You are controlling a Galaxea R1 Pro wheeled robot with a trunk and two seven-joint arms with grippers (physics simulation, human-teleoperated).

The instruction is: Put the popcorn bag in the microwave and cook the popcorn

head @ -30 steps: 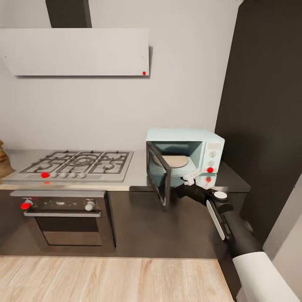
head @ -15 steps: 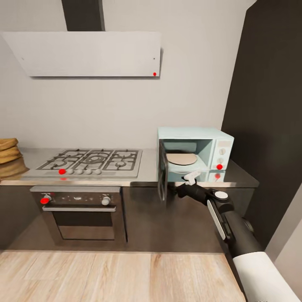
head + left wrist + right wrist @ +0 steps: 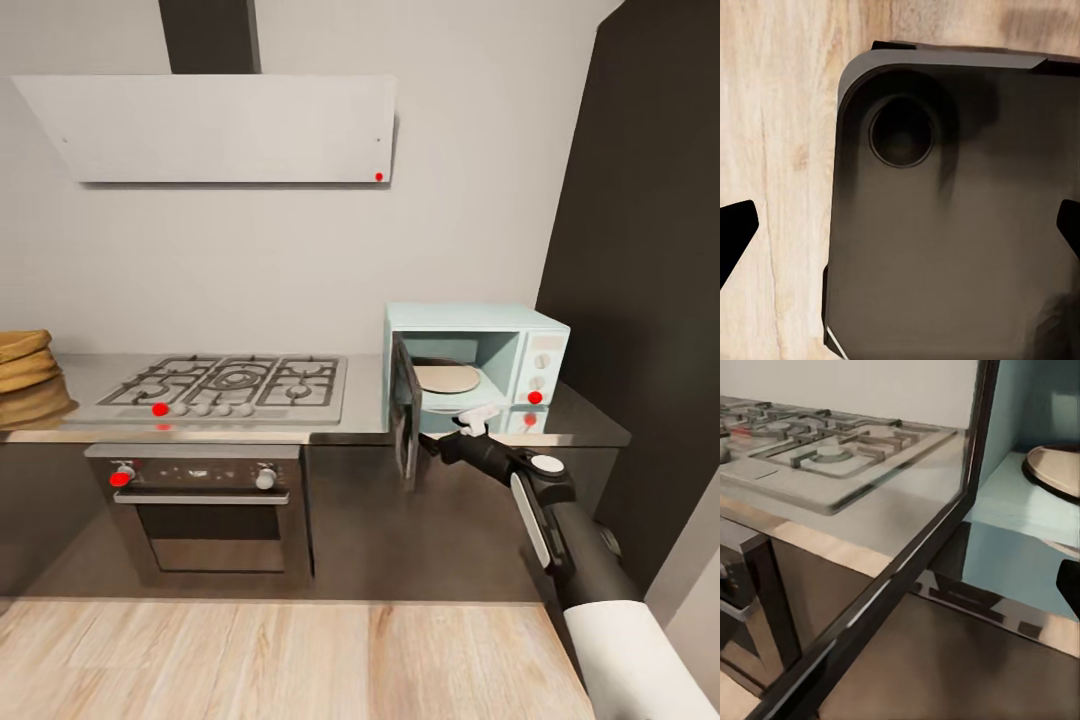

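While the head view is read from left to right, these entries are noted:
Far left: a stack of tan, flat round items [image 3: 22, 375] is seen at the left edge, resting on the countertop [image 3: 365, 425].
Upper left to centre: a pale range hood [image 3: 215, 128] is mounted on the wall.
Centre left: a gas hob [image 3: 228, 385] is set into the grey, shiny countertop, with an oven [image 3: 205, 510] below it.
Centre right: the microwave [image 3: 478, 365] is shown as a pale mint-blue box standing on the countertop, its dark-framed door [image 3: 405, 420] swung open toward the camera, a round tan turntable [image 3: 447, 378] inside, and a red light on its light control panel.
Right gripper [image 3: 478, 415]: placed just before the open cavity; whether it is clenched or released cannot be told.
Left gripper [image 3: 900, 232]: in the left wrist view, dark fingertips [image 3: 735, 236] are spread wide, grasping nothing, above a dark rounded robot base [image 3: 945, 217] and wooden floor [image 3: 780, 112].
Lower frame: wooden floor is laid across the bottom.
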